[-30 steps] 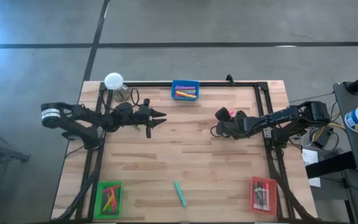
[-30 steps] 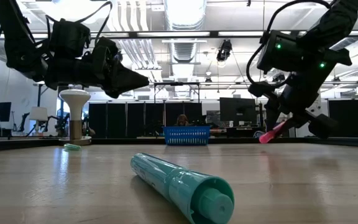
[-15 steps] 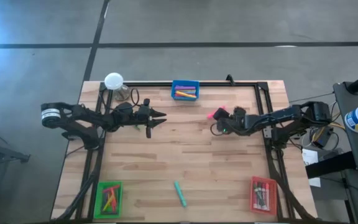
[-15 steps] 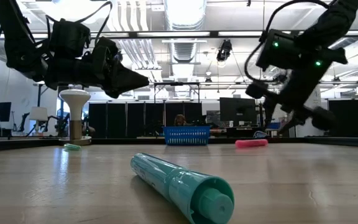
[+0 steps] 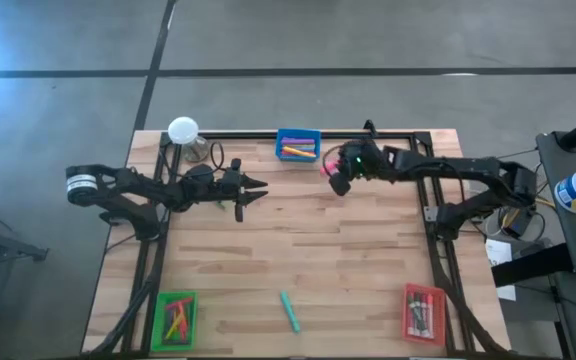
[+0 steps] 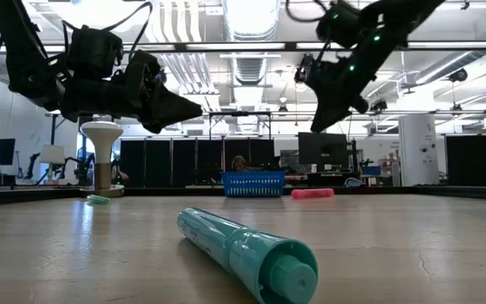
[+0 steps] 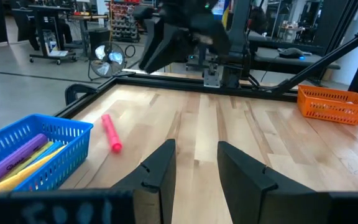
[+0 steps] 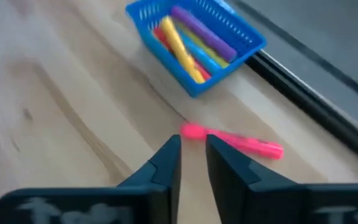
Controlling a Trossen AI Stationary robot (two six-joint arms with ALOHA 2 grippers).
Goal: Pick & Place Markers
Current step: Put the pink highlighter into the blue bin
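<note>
A: Landmark is the blue tray (image 5: pixel 298 146) at the table's (image 5: pixel 298 250) far edge. Going left to right, what's sitting on the left?

B: Green tray (image 5: pixel 176 318) with markers, at the near corner well left of the blue tray. Left gripper (image 5: pixel 256 186) is hovering above the wood, left of and a bit nearer than the blue tray, fingers (image 7: pixel 160 167) standing slightly apart, holding nothing.

A: Middle?

B: Teal marker (image 5: pixel 289 311) is lying flat on the wood, well apart from the blue tray, near the front edge. Blue tray is holding yellow, purple and orange markers (image 8: pixel 191 43).

A: And the right side?

B: Pink marker (image 5: pixel 325 165) is lying on the table just right of the blue tray, not inside it. Right gripper (image 5: pixel 337 184) is hanging above it, jaws nearly together with a thin gap, gripping nothing. Red tray (image 5: pixel 423 312) with markers is sitting at the near right corner, far from the blue tray.
</note>
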